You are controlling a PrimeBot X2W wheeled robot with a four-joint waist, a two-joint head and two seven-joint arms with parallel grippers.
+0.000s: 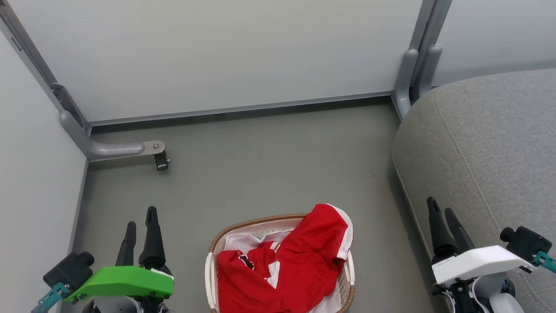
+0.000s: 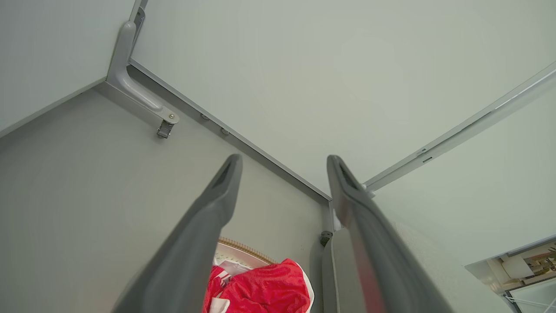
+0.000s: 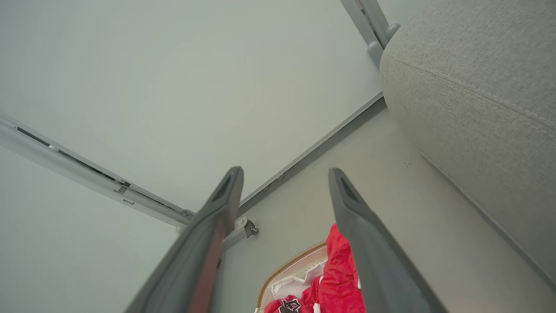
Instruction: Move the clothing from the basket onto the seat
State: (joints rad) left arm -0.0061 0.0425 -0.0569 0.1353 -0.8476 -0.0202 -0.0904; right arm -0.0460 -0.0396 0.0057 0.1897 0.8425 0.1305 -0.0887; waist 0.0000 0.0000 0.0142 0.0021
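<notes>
Down at the near left, the left jaws stand spread with nothing between them, two long dark fingers (image 1: 152,237) rising from a bright green cover (image 1: 126,280) and pointing toward the far wall. Beyond them, at the far left, a grey metal bracket (image 1: 110,150) juts from the corner of the pale wall panels (image 1: 243,52) onto the grey floor (image 1: 269,165). In the middle, close in, sits the basket (image 1: 256,219) on the floor, well apart from both arms. The clothing (image 1: 295,261) lies heaped inside it, red with white stripes and trim, one fold draped over the far right rim, and a white cloth (image 1: 254,241) shows beneath it at the far left of the basket. To the right, the right jaws are likewise spread and empty, their fingers (image 1: 438,234) rising from a white cover (image 1: 475,261) just beside the rounded edge of the seat (image 1: 486,143), a big grey cushion filling the right side.
</notes>
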